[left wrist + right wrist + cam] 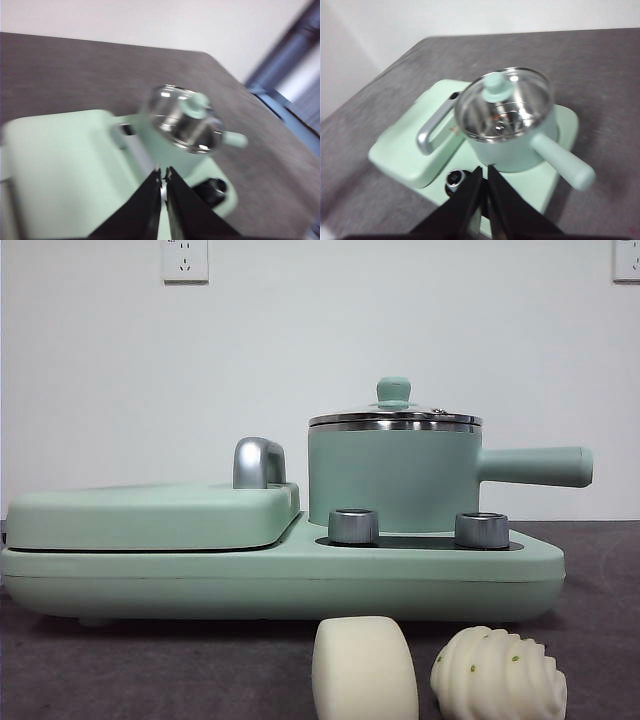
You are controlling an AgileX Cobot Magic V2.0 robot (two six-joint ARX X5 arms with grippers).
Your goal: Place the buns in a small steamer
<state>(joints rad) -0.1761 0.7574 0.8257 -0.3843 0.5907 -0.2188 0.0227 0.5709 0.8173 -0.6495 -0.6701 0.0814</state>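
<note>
My left claw (163, 175) and right claw (485, 172) closed, empty, above lidded steamer (395, 475). Smooth bun (364, 670) and ridged bun (500, 675) on surface (150, 665), near cooker front.

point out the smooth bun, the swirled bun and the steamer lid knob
smooth bun (365, 668), front view, its flat front face
swirled bun (498, 674), front view, its ridged side
steamer lid knob (393, 390), front view, knob's side

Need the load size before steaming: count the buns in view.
2. The smooth bun lies on the table in front of the cooker; the ridged bun lies beside it, nearer the steamer's handle side. Neither wrist view shows them.
</note>
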